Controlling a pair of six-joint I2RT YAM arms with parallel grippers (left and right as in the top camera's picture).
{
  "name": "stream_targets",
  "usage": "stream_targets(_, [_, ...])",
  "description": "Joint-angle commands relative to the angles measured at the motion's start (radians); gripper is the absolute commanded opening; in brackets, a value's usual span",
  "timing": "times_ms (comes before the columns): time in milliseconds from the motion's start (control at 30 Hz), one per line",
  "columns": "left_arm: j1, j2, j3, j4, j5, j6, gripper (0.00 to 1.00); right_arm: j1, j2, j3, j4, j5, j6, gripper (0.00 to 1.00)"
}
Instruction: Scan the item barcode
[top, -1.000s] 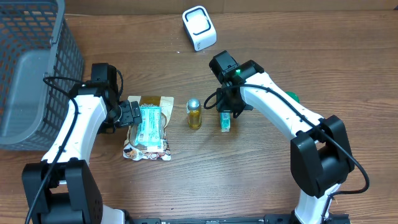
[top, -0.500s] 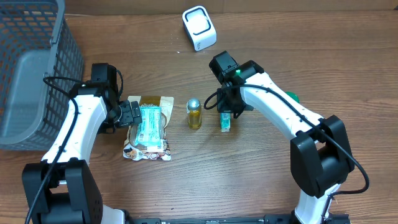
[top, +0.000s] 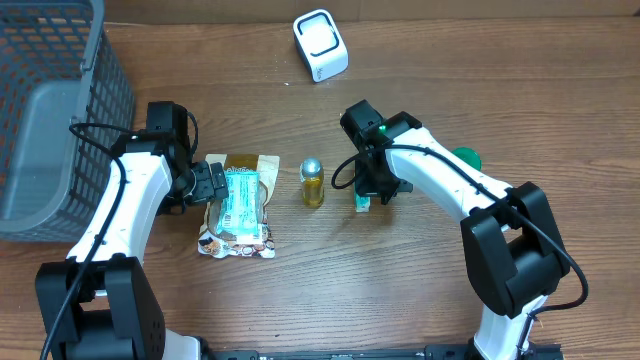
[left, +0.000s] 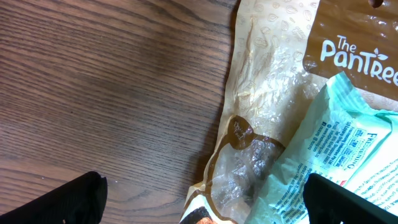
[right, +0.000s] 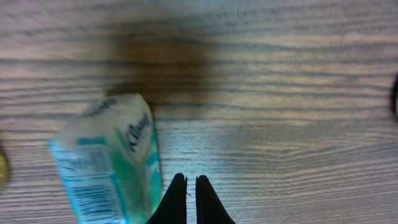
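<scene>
My right gripper (right: 191, 200) is shut with nothing in it, its fingertips just right of a small teal Kleenex tissue pack (right: 107, 160) that lies on the wood. A barcode shows on the pack's near end. From overhead the right gripper (top: 376, 192) hangs over the tissue pack (top: 361, 204), mostly covering it. The white scanner (top: 320, 44) stands at the back. My left gripper (left: 208, 202) is open wide above the edge of a brown PanTree snack bag (left: 273, 87), with a teal wipes pack (left: 351, 146) lying on top. Overhead, the left gripper (top: 213, 185) sits at the bag's left side.
A small bottle with a silver cap (top: 313, 183) stands between the snack bag (top: 238, 238) and the tissue pack. A grey mesh basket (top: 50, 110) fills the far left. A green object (top: 466, 157) peeks out behind the right arm.
The right arm has shifted slightly toward the front and right, so it now covers more of the tissue pack. The left arm has not moved.
</scene>
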Motion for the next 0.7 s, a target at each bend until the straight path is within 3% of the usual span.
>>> stream_targets(0, [-0.004, 0.004, 0.015, -0.002, 0.008, 0.011, 1.00, -0.004, -0.023, -0.010, 0.005, 0.016, -0.004, 0.04])
stream_targets(667, [-0.004, 0.004, 0.015, -0.002, 0.008, 0.011, 1.00, -0.004, -0.023, -0.010, 0.038, -0.060, -0.004, 0.04])
